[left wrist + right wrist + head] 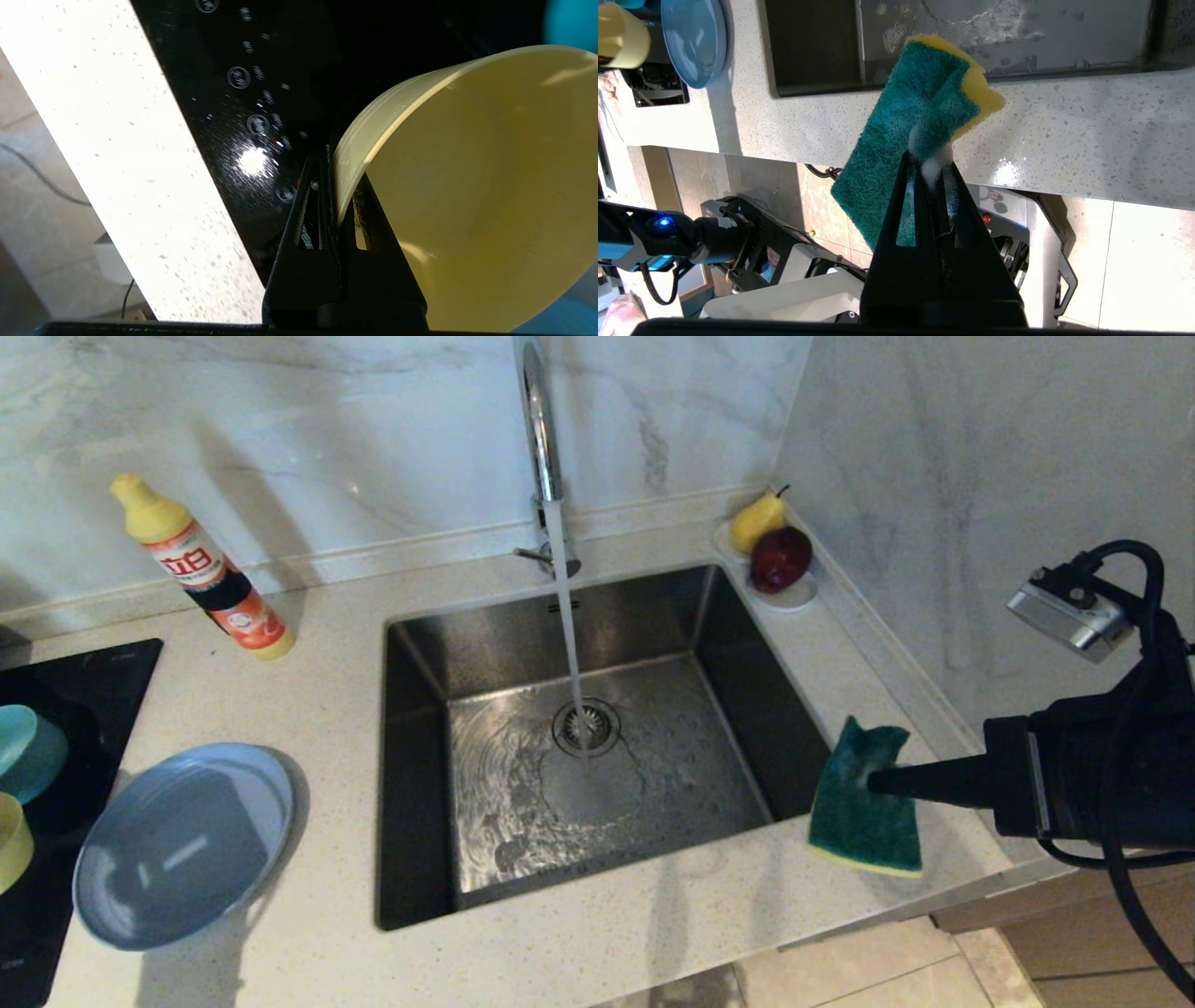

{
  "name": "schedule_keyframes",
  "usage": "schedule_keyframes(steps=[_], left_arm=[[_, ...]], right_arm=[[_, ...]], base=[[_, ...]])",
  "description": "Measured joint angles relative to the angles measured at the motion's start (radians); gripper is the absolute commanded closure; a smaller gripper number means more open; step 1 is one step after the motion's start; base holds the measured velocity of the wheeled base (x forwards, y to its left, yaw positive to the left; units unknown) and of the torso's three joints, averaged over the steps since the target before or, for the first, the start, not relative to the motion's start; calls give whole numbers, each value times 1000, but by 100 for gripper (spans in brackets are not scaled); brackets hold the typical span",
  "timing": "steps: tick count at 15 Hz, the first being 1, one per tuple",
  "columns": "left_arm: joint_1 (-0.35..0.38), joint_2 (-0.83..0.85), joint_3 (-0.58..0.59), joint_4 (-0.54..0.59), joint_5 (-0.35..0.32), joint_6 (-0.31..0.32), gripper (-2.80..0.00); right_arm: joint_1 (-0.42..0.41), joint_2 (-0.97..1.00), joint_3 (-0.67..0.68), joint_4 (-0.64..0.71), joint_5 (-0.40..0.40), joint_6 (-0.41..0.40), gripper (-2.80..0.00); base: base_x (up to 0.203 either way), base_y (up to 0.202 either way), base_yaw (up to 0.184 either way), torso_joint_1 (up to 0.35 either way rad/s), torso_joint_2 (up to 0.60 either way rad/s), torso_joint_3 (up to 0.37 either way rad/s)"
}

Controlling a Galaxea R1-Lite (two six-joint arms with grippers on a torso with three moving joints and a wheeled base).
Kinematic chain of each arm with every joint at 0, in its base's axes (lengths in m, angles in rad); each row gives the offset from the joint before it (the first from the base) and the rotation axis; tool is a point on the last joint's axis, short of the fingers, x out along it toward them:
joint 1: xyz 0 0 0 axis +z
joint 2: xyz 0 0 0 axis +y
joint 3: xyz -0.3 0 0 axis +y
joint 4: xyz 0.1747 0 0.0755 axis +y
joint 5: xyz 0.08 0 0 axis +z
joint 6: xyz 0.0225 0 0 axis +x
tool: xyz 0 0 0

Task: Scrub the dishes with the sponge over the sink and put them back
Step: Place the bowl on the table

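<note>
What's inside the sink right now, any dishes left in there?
No dishes. The sink holds only the tap's running water, spreading around the drain strainer. The near inner wall is hidden below the counter edge.

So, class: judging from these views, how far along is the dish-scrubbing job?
Done: tap running into the sink; right gripper shut on the sponge beside the basin. In hand: left gripper clamps the yellow bowl over the black hob. Left: which dishes are scrubbed can't be told; plate and teal bowl sit aside.
</note>
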Motion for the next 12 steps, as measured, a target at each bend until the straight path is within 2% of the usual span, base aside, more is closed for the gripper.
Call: schedule_keyframes(steps=[2, 5, 7, 10, 12], left_arm=[[23, 36, -4, -2, -7, 5, 0], [63, 85, -13, -30, -79, 19, 0], [73, 109, -15, -64, -93, 22, 0], [80, 131, -16, -112, -151, 43, 0], [88, 145, -24, -115, -159, 50, 0]], right_arm=[[0, 0, 0, 0, -1, 1, 0], [-1, -3, 0, 0, -1, 1, 0], [1, -2, 0, 0, 0, 0, 0], [1, 0, 0, 0, 0, 0, 0], [1, 0, 0, 1, -1, 0, 0]], base=[[0, 0, 0, 13, 2, 1], [0, 0, 0, 0, 0, 0], [0, 0, 0, 0, 0, 0], [0, 0, 0, 0, 0, 0], [0, 0, 0, 0, 0, 0]])
